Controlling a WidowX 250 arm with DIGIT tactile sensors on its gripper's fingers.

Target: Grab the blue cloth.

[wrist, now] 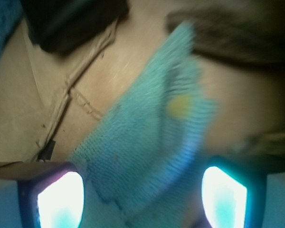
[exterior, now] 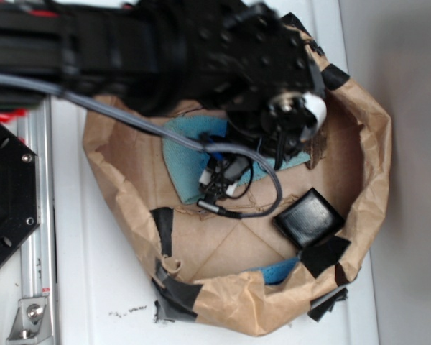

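So the WidowX gripper (wrist: 141,194) is spread wide, holding nothing. In the wrist view its two fingertips (wrist: 61,197) glow at the bottom corners, and the blue cloth (wrist: 152,142) lies right between and ahead of them. It's a pale teal terry towel, running diagonally away from the jaws, with a small yellowish spot (wrist: 179,106) a bit further out from the gripper. Whether the pads actually touch the fabric is hard to say; the shot is blurry.

From the exterior camera, the arm (exterior: 201,50) covers most of the towel, which sits directly under the gripper on the brown paper tray (exterior: 373,144) with crumpled, taped-up walls. A grey cable (exterior: 129,118) trails back from the wrist. Off to one side of the gripper there's a black square block (exterior: 309,215), close but apart from the towel. Beyond that, well apart from the gripper, a small brighter-blue piece (exterior: 276,271) peeks out by the paper wall.
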